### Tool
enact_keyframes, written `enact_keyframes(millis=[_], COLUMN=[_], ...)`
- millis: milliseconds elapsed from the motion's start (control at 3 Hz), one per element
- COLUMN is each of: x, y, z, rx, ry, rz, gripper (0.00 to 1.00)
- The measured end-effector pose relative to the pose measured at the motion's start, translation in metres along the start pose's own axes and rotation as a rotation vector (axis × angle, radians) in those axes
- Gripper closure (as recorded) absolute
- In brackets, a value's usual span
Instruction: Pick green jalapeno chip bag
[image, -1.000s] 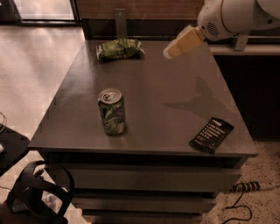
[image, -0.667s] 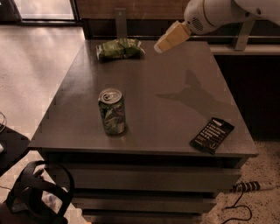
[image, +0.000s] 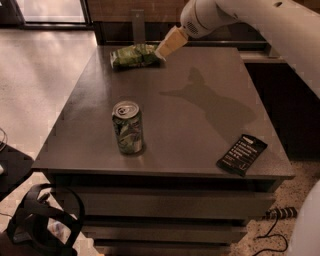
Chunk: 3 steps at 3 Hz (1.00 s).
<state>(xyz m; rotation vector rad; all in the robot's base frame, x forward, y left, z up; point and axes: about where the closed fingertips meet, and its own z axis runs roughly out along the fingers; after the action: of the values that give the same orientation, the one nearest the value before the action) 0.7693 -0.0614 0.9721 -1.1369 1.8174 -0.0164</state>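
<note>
You see a gray table (image: 200, 145) mid-room, with stacked gray fronts (image: 165, 205) under its top. Left of it you get pale glossy floor (image: 45, 75), brightest by the lit doorway (image: 50, 10) at top left. Behind the table: a brown wall panel (image: 110, 7), a dark low ledge, and a gray upright post (image: 138, 25). On your right a dark cabinet (image: 285, 105) stands just beside the table. The floor at bottom right is speckled, with a black cable (image: 274, 226) on it. Black straps (image: 45, 222) lie at bottom left. The light is dim and warm. The gripper (image: 167, 46) hangs over the table's far edge.
</note>
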Motion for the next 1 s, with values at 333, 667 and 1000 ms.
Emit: enact_keyframes(millis=[333,667,1000], x=[-0.008,-0.016,-0.023], y=[0.003,0.004,0.012], z=[0.046,0.084,0.122], rx=[-0.016,-0.043,-0.091], ry=[-0.006,-0.037,-0.076], rz=[0.007,0.028,0.063], gripper=[0.00,0.00,0.00])
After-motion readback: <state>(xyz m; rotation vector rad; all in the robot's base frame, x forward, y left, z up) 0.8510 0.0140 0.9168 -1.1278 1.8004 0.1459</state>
